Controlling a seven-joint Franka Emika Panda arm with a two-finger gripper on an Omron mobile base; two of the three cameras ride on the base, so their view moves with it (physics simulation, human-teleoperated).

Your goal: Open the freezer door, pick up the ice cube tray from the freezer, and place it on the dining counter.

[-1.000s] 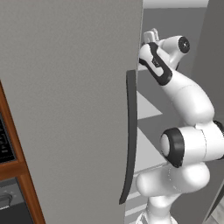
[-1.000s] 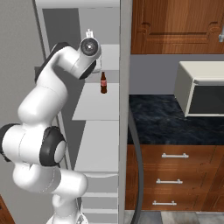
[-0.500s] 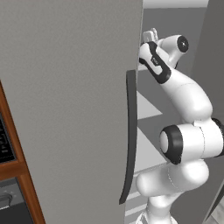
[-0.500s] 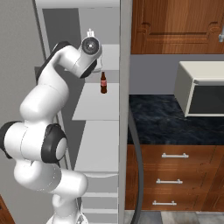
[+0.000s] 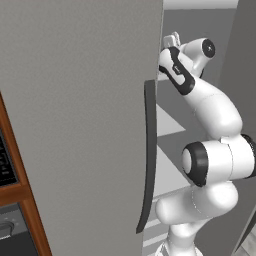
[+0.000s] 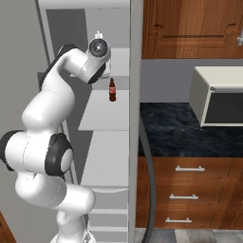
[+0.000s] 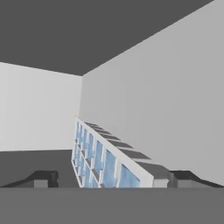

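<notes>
hand view: ice cube tray (image 7: 103,155) between wide-open jaws

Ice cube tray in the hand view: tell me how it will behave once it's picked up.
The ice cube tray looks like thin-walled plastic in two rows of cells, so it is probably light and may twist a little. Its cells look pale blue, perhaps ice, which would add weight. The hand stands open astride one end, so the long tray could droop at its far end.

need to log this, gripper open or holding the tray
Gripper: open, jaws wide on either side of the tray, not holding it.
</notes>
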